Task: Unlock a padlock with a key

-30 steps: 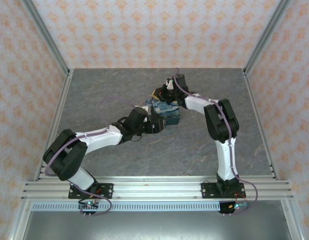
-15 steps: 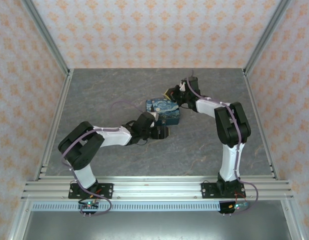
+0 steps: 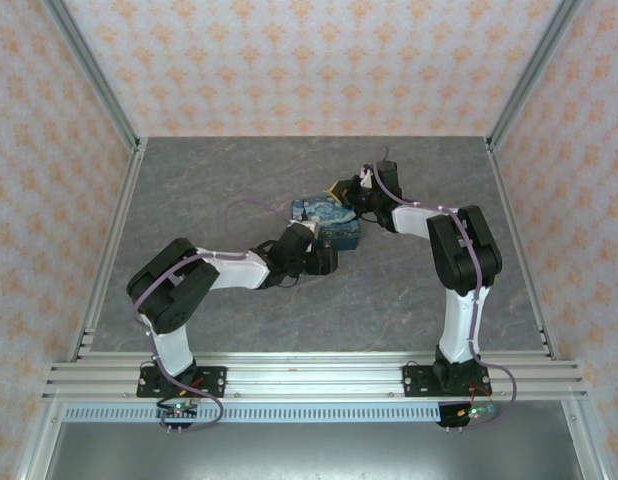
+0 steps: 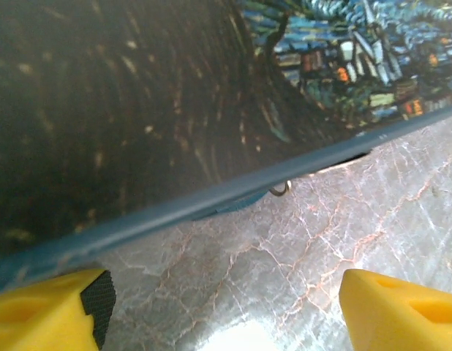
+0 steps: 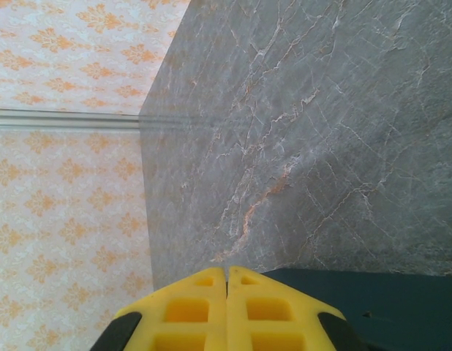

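The dark blue starry-night tin [image 3: 324,218] lies mid-table. In the left wrist view the tin's painted lid looms close, with its lower edge slanting up to the right. A tiny metal ring [image 4: 280,190] peeks out from under that edge; I cannot tell whether it belongs to the key. The padlock is hidden. My left gripper [image 3: 325,262] sits at the tin's near side, open, its yellow fingers [image 4: 401,311] wide apart over bare table. My right gripper [image 3: 339,189] is at the tin's far right corner, shut with nothing seen between its fingers [image 5: 204,307].
The grey marble table [image 3: 209,190] is boxed in by patterned walls [image 3: 309,60] and aluminium rails [image 3: 309,375]. The right wrist camera looks across the table [image 5: 321,131] toward a wall corner [image 5: 65,117], with the tin's dark edge [image 5: 387,300] at its lower right.
The left gripper has slid back from the tin's top to its near edge, the elbow swinging right. The right gripper shifted right along the tin's far side. The tin has stayed in place.
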Controlling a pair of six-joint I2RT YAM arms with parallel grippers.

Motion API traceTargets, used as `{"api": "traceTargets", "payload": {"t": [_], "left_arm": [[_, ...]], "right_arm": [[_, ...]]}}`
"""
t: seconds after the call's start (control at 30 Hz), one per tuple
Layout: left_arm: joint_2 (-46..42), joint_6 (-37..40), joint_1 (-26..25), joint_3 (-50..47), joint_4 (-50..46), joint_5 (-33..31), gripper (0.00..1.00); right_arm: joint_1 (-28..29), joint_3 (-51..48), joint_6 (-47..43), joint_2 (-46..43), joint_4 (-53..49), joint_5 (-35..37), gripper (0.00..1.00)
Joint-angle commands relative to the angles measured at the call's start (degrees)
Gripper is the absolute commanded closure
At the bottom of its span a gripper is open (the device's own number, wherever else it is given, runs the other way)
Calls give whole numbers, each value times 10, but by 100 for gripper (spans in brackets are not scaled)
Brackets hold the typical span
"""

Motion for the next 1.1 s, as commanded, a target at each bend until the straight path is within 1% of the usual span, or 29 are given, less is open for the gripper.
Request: {"api": "traceTargets", "payload": {"t": [0.0,0.13,0.3,0.4,0.43,0.6,0.77,0.87,1.07], "left_arm": [[16,42,-4,12,45,-24,23],[22,60,-6,6,78,-32,25],[44,67,-6,13,118,-18,29],[53,68,-7,26,124,-13,31],[73,68,-7,29,128,-10,31],[82,68,-7,33,140,-4,32],[71,40,-7,13,180,1,32],[66,10,-7,-4,217,-2,32],[70,-43,-6,-18,286,18,32]], "right_arm": [[4,-18,-7,5,-18,-4,100],[5,-21,-10,9,-19,-8,100],[6,-22,-21,11,-30,-8,100],[5,-25,-25,11,-33,-6,100],[6,-26,-26,11,-33,-7,100],[7,-29,-28,13,-34,-7,100],[6,-31,-29,14,-34,-6,100],[6,-32,-30,15,-36,-6,100],[6,-37,-32,12,-37,-6,100]]}}
